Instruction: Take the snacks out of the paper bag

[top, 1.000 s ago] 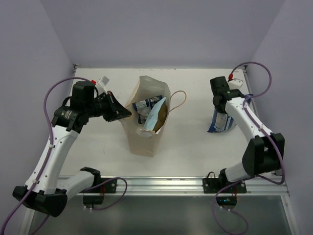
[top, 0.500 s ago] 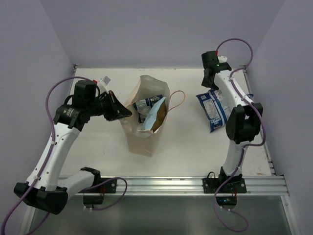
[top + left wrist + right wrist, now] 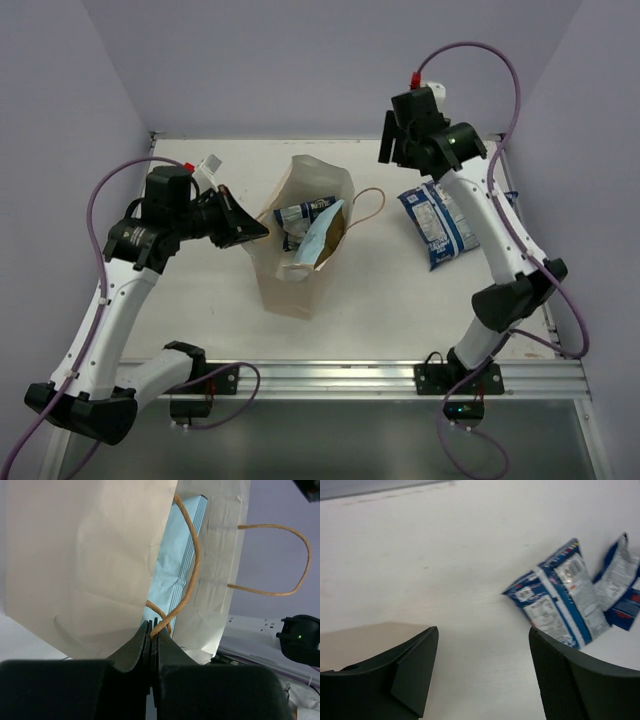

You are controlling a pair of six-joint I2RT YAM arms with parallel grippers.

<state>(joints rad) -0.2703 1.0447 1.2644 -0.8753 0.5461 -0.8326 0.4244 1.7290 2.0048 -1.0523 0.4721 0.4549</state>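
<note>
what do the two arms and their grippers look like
The left arm and right arm have white link shells with black joints and black bases. A purple cable loops off each wrist, with a red fitting at the wrist end. The left gripper and right gripper are black, with wedge-shaped fingers.

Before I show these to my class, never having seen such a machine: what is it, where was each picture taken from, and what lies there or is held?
These are two robot arms bolted to a white table, each ending in a two-finger gripper. One picture looks down from a fixed camera above; the other two come from wrist cameras. The left gripper is shut on the brown cord handle of a light tan paper bag, which holds a light blue chip bag and a dark blue and white foil packet. The right gripper is open and empty. Two more such packets lie on the table.
</note>
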